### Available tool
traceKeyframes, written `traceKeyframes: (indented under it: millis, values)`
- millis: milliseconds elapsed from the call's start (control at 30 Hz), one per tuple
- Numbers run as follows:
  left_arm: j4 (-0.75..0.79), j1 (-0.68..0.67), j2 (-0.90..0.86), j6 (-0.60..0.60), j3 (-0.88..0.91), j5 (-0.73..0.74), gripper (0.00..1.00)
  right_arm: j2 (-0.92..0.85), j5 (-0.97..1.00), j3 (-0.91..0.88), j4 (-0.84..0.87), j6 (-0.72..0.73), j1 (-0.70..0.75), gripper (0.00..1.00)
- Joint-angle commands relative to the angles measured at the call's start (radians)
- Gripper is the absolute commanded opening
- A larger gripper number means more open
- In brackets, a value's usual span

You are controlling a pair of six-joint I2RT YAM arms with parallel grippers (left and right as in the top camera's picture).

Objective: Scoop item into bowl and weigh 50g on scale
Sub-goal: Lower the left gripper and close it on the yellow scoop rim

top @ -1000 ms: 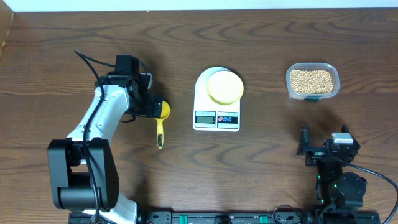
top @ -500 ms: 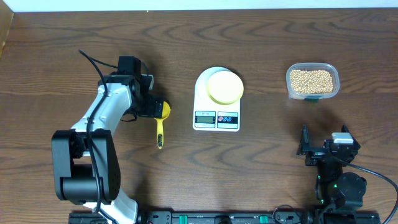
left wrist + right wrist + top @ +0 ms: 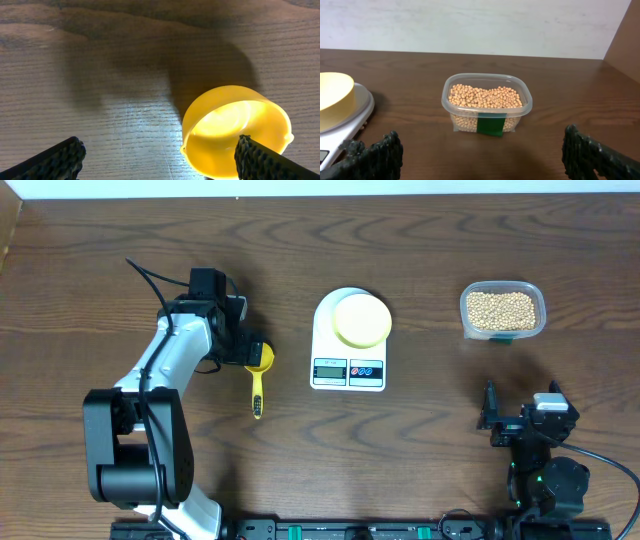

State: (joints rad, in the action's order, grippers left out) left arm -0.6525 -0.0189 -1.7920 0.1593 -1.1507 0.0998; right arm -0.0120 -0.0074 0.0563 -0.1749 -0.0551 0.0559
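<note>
Left of desk [image 3: 420, 470] centre, the wide-open left gripper [image 3: 251, 352] hovers over a yellow plastic scoop [image 3: 257, 390], nothing scooped yet; pale-yellow round bowl [image 3: 361, 319] on white scale [image 3: 348, 372] seems empty.

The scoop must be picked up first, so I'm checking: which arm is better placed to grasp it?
Left. The left end effector, open, hangs over the yellow scoop; the right end effector sits open beyond the scale.

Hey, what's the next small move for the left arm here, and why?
Probably shift the left claw toward the handle of the yellow scoop, then lower and close. The claw is open and empty above the scoop's cup end, which sits off-centre by one finger, and the beans lie unscooped in their container.
</note>
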Motion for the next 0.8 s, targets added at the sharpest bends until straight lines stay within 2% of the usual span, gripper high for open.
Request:
traceKeyframes:
  millis: [0,767]
  values:
    - [0.008,0.000,-0.008,0.017,-0.006,0.005,0.98,0.005,-0.002,-0.006,0.000,0.010,0.008,0.99]
    - [0.082,0.000,-0.080,0.024,0.035,-0.010,0.98,0.005,-0.002,-0.006,0.000,0.009,0.008,0.99]
